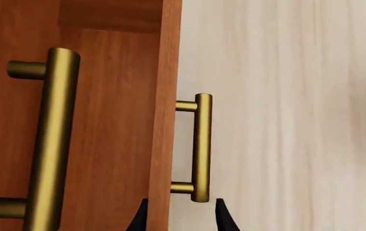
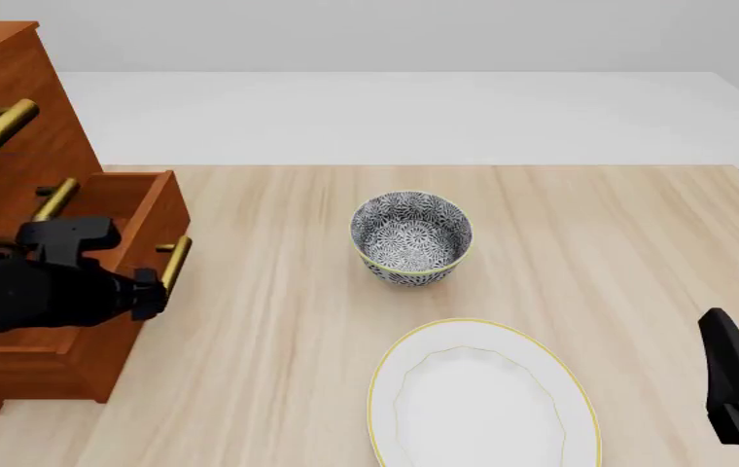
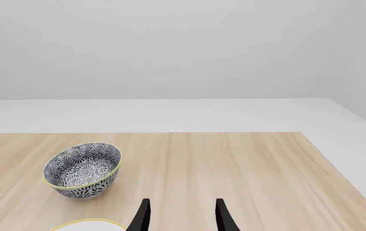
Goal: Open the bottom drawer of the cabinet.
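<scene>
Bottom drawer (image 2: 136, 209) of the reddish-brown wooden three-drawer cabinet (image 2: 13, 107) stands partly pulled out; black left gripper (image 1: 179, 216) has its jaws apart, straddling the end of the drawer's brass bar handle (image 1: 202, 147), not yet clamped. Best to centre on the bar, close squarely, pull straight away from the cabinet. Right gripper (image 3: 179, 216) spread, idle over the pale wood-grain table (image 3: 247, 168), grey wall beyond

Matte black arms, tapered black pincers (image 1: 180, 216)
</scene>
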